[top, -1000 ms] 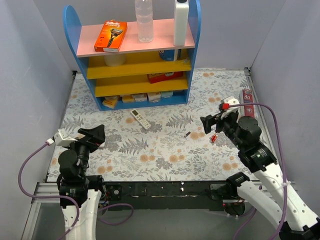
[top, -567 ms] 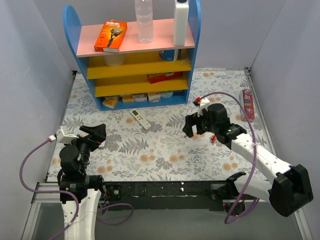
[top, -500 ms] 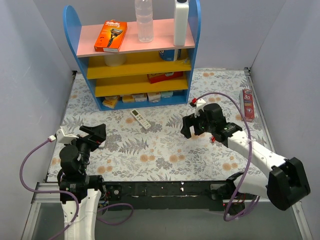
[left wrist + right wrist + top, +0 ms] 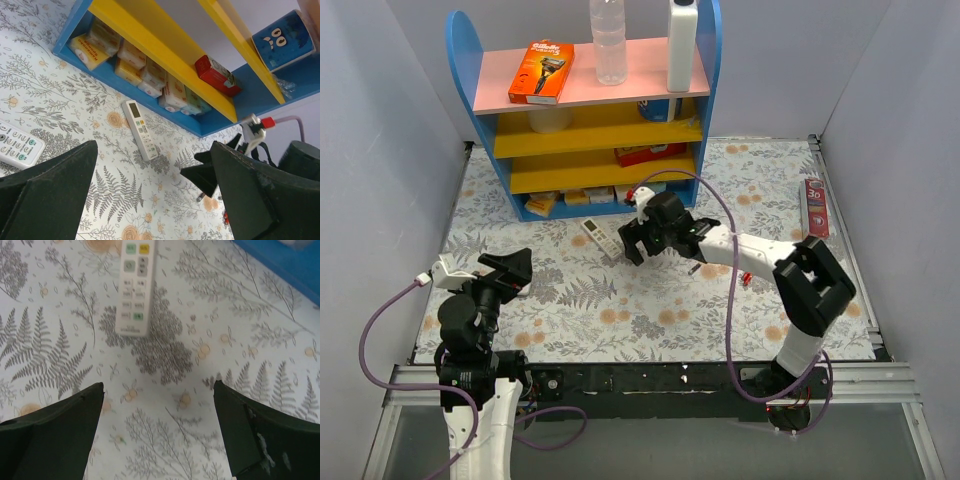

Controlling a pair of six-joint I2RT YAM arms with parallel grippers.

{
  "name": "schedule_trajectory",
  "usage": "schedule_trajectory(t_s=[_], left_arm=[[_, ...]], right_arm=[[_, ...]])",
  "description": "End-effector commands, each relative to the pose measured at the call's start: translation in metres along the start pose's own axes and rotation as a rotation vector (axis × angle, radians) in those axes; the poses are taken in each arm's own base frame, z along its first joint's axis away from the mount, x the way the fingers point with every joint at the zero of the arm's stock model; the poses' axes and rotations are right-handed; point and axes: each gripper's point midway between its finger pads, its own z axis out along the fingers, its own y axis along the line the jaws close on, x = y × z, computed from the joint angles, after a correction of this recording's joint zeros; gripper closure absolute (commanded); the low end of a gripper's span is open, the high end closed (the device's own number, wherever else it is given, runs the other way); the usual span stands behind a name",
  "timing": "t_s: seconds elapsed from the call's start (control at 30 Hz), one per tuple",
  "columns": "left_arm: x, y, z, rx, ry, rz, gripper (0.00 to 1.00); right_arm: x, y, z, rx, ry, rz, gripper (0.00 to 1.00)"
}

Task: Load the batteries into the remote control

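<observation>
The remote control (image 4: 134,287) lies face-up on the table (image 4: 165,390) just ahead of the right fingers (image 4: 55,435), spread wide and empty; the left fingers (image 4: 50,195) gape likewise.

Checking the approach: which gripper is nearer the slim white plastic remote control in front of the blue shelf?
Right. The right gripper hangs open just right of the remote control; the left gripper is far away at the near left.

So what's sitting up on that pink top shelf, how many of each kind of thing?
Bottles: 2 (a clear bottle and a white bottle)
Boxes: 1 (an orange box lying flat)
Total: 3 things on the top shelf
</observation>
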Motion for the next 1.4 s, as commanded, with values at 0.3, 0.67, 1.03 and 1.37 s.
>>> schedule_trajectory(t_s=[0.3,0.67,1.03,1.37], left_arm=[[-0.001,-0.001,-0.002,0.012,-0.008,-0.002,0.02],[0.0,-0.002,-0.001,0.013,-0.007,-0.004,0.02],[0.027,-0.042,0.003,0.321,0.102,0.084,0.02],[0.056,-0.084,-0.012,0.723,0.183,0.058,0.02]], right_arm=[[-0.025,0.036,0.087,0.023,0.065,-0.12,0.07],[-0.007,0.036,0.111,0.104,0.151,-0.178,0.45],[-0.021,0.068,0.027,-0.045,0.061,-0.087,0.99],[-0.035,0.133,-0.078,-0.489,-0.122,0.092,0.99]])
